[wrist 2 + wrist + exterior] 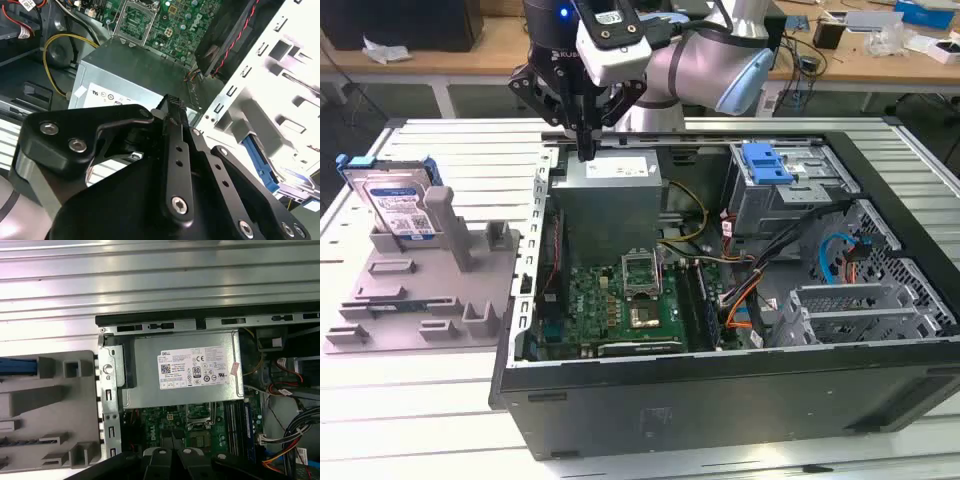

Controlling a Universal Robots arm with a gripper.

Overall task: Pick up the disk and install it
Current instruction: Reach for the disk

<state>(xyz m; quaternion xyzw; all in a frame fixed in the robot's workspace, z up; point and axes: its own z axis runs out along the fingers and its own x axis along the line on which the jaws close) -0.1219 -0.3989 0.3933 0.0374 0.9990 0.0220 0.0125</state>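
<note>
Over at nine o'clock in the exterior view: the disk [402,205], upright on edge at the far end of a grey holder plate [420,300]. Blue frame around it, label toward the camera, its four o'clock corner hidden behind a grey post [442,212]. Well apart from the gripper and untouched. In the first wrist view, just a blue sliver of the disk [17,366] beside the plate's posts, the rest cut off at the picture's edge.

Toward the middle, at eleven o'clock of the open computer case [720,405]: gripper [586,148] pointing straight down, jaws together on nothing, tip just above the silver power supply box [608,185]. Whether tip and box touch, hard to say. At six o'clock from the box, green circuit board [620,300], partly in shadow.

Across at two o'clock of the case: blue latch [765,162] on top of a grey drive cage [805,195]. Tangled cables [760,290] underneath, covering much of the case floor.
</note>
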